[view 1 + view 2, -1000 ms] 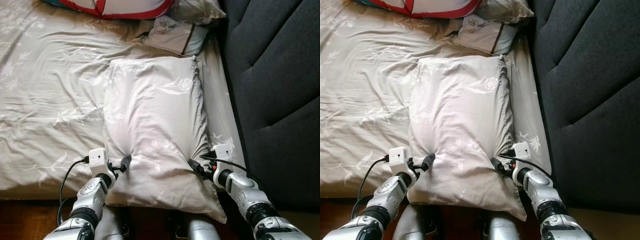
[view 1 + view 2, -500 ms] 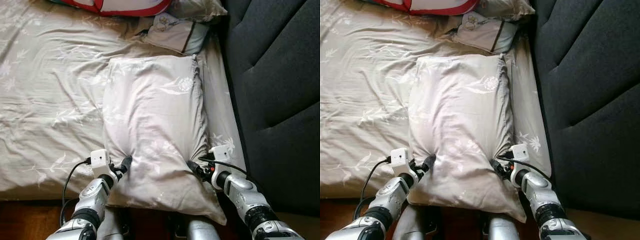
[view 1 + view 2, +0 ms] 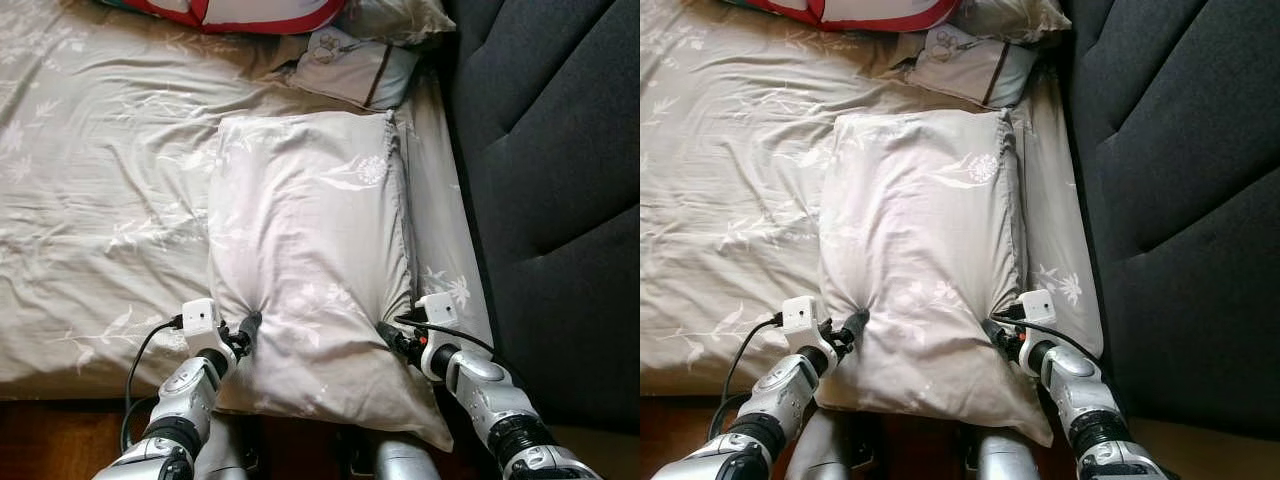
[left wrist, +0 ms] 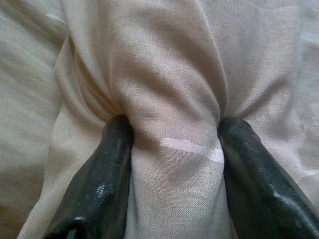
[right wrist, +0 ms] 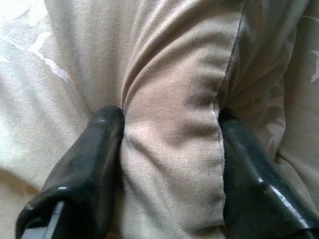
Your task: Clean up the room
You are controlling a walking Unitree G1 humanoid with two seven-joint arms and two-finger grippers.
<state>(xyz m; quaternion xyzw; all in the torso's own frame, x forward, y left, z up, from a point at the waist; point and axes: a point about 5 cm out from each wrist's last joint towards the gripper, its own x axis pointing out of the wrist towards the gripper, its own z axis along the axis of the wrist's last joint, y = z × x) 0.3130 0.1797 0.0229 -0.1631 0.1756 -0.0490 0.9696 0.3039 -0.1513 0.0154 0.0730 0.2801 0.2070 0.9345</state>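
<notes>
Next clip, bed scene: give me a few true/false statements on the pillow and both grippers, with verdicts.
1. The left gripper pinches a fold of the large pillow. True.
2. The right gripper hangs free above the bed. False: it also clamps pillow fabric, at the pillow's right side.
3. The large pillow lies on the floor. False: it lies on the bed sheet, its near end overhanging the edge.
4. A smaller pillow lies beyond it, beside the dark headboard. True.
</notes>
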